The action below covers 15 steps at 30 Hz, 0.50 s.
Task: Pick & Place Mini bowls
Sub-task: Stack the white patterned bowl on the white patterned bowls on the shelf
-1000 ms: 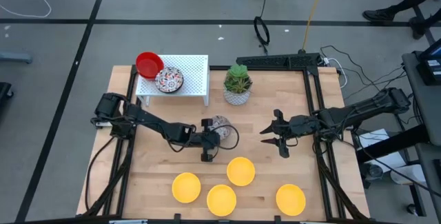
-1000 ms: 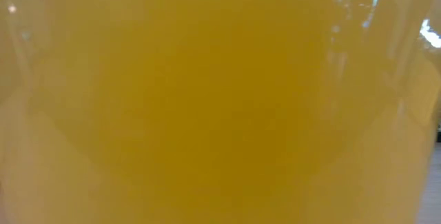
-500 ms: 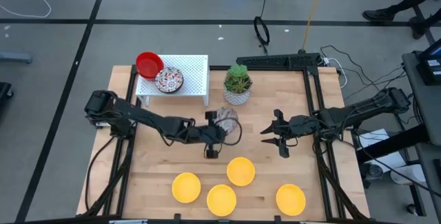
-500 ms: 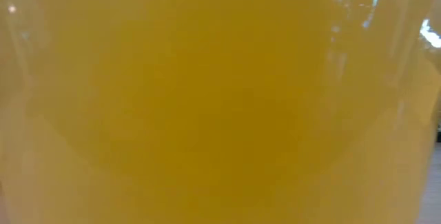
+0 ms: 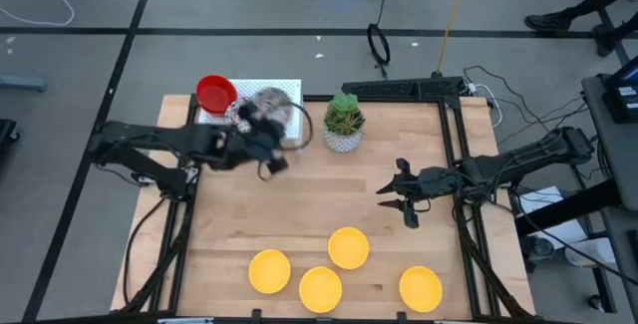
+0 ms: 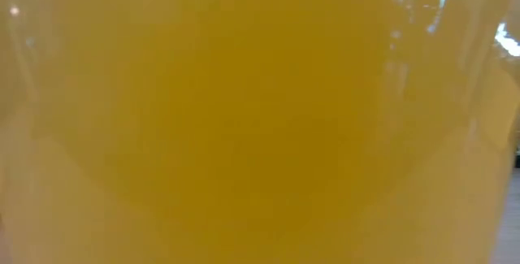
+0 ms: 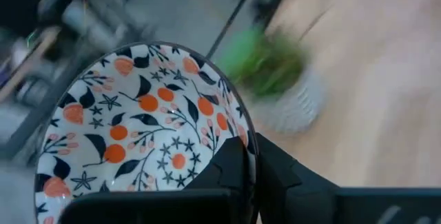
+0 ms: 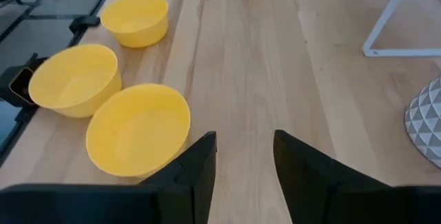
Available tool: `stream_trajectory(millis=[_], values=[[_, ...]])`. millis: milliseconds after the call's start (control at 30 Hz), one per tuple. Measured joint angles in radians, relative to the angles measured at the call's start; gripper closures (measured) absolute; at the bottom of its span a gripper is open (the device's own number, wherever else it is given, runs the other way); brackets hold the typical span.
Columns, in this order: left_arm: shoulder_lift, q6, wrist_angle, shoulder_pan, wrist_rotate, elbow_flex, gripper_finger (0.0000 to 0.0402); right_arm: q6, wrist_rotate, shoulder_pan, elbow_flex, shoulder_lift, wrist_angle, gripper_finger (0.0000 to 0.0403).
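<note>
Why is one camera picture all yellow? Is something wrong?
A yellow bowl sits right against the low camera, blocking its whole view. Otherwise nothing is spilled or broken; the left claw grips a floral bowl by its rim.

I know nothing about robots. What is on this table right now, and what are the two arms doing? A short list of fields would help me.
left gripper: shut on the rim of a floral bowl, held above the white rack
right gripper: open, holding nothing, over bare table right of centre
on the rack: red bowl; a second floral bowl shows partly under the left arm
yellow bowls: four near the front edge
potted plant: beside the rack
low view: filled by a yellow bowl
</note>
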Motion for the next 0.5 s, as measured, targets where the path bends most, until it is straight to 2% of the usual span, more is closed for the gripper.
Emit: stream_trajectory(millis=[200,300,500], values=[[-0.08,-0.164,-0.218,0.122,-0.007,-0.003,0.037,-0.024,0.0,0.0,0.0,0.0,0.001,0.0271],[-0.084,-0.236,-0.321,0.177,0.036,-0.004,0.0368,-0.024,0.001,0.0,0.0,0.0,0.002,0.0271],[-0.064,-0.299,-0.39,0.261,0.134,-0.004,0.0389,-0.039,0.001,0.0,0.0,0.0,0.0,0.0271]])
